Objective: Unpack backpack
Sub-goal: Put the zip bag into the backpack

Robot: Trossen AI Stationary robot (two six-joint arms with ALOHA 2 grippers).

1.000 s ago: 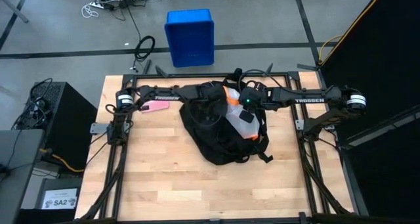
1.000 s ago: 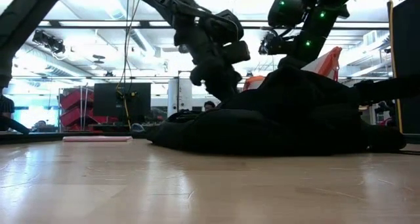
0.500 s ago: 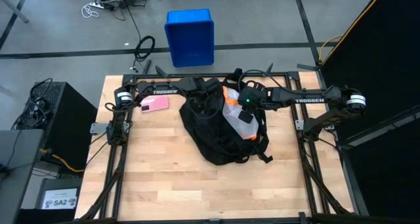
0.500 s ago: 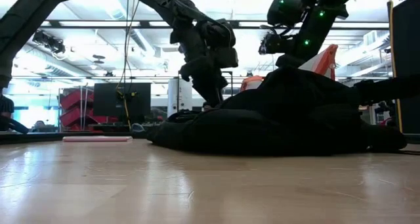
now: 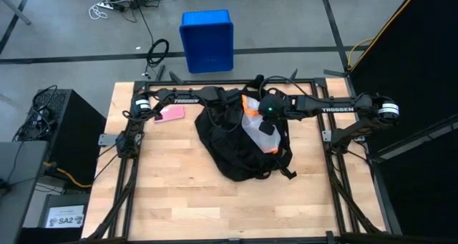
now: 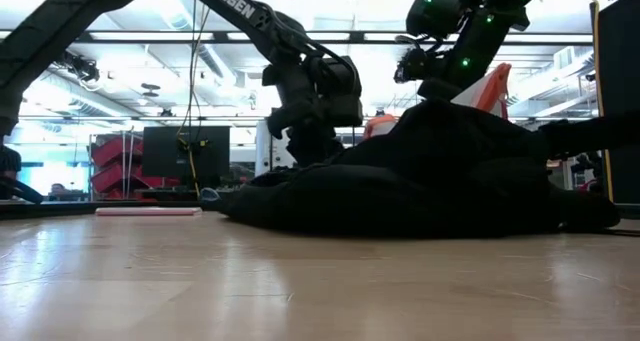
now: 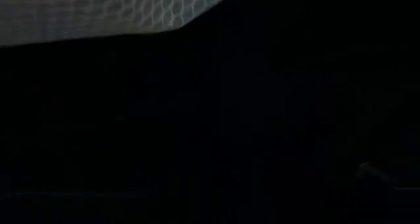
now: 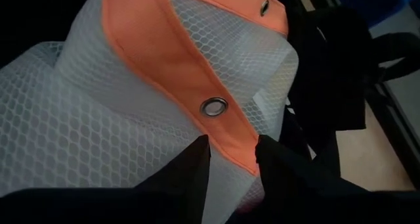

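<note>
The black backpack [image 5: 236, 152] lies slumped on the wooden table's far middle, also seen in the low view [image 6: 420, 191]. A white mesh bag with orange trim [image 5: 255, 121] sticks up out of its right side; my right gripper [image 8: 233, 163] is part open over it. My left gripper [image 5: 223, 109] reaches down into the backpack's open top, its fingers sunk behind black cloth [image 6: 312, 131]. The left wrist view shows only darkness and a patch of white mesh [image 7: 118, 14]. My right gripper has its two fingers apart at the mesh bag's orange edge band [image 8: 226, 142], just below a metal eyelet [image 8: 214, 107]. The fingers [image 8: 197, 168] come slanting down from the table's right. The bag's upper end stands raised; its lower part rests on the backpack.
A flat pink thing [image 5: 169, 113] lies on the table left of the backpack, under the left arm. A blue crate [image 5: 207, 40] stands on the floor beyond the far edge. The near half of the table [image 5: 229, 208] is bare wood.
My left gripper has sunk deeper into the backpack's opening and tipped more steeply downward, while its arm has swung toward the far edge, uncovering the pink thing. The right gripper and the mesh bag have kept still.
</note>
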